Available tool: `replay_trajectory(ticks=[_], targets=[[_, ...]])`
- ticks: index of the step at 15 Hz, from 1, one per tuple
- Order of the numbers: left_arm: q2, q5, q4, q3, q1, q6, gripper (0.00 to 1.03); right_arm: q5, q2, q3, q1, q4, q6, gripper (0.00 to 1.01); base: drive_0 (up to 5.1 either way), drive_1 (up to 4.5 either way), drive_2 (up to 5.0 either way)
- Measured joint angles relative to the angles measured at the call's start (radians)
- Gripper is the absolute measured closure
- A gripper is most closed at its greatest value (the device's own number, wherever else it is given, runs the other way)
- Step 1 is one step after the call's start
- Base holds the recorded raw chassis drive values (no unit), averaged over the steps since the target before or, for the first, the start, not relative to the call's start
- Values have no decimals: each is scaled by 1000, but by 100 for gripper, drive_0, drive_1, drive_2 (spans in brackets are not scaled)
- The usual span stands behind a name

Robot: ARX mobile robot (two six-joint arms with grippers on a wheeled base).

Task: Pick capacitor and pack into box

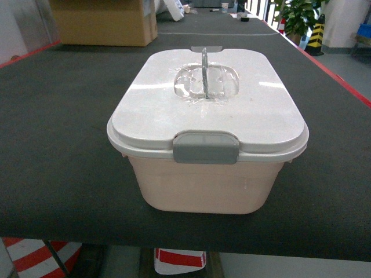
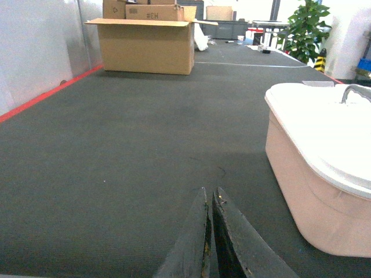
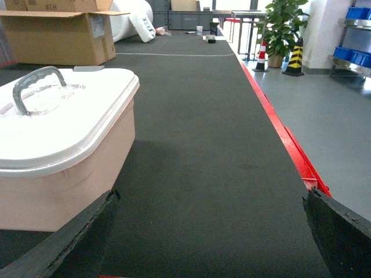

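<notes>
The box [image 1: 206, 174] sits lidded mid-counter [image 1: 58, 145]; left tool [image 2: 210, 231] pinched closed, empty, right tool [image 3: 208, 226] spread wide, empty; likely unclipping the lid [image 1: 208, 104] comes next; no capacitor visible

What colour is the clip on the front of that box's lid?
Grey. The clip sits on the white lid of the pale pink box, clearest in the head view.

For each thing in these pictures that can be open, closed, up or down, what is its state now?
box: closed, lid on
lid: seated on the rim
front clip: folded down over the rim
handle: standing up
left hand: shut, holding nothing
right hand: open wide, empty
cardboard carton: top flaps open
</notes>
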State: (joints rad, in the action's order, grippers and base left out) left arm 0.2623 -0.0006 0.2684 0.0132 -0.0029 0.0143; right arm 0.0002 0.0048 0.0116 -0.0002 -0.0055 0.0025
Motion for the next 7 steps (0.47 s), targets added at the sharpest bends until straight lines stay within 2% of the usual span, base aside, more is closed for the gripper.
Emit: replay_trajectory(ticks=[5,6,7], targets=[[-94,0,-100,0,0,0,101,0,0,0,0,0,0,3,0,0,0],[-188,3,-248,1,0,0,101,0,0,0,0,0,0,3,0,0,0],[-253,2,-259,1,0,-1,101,0,0,0,0,0,0,3,0,0,0]])
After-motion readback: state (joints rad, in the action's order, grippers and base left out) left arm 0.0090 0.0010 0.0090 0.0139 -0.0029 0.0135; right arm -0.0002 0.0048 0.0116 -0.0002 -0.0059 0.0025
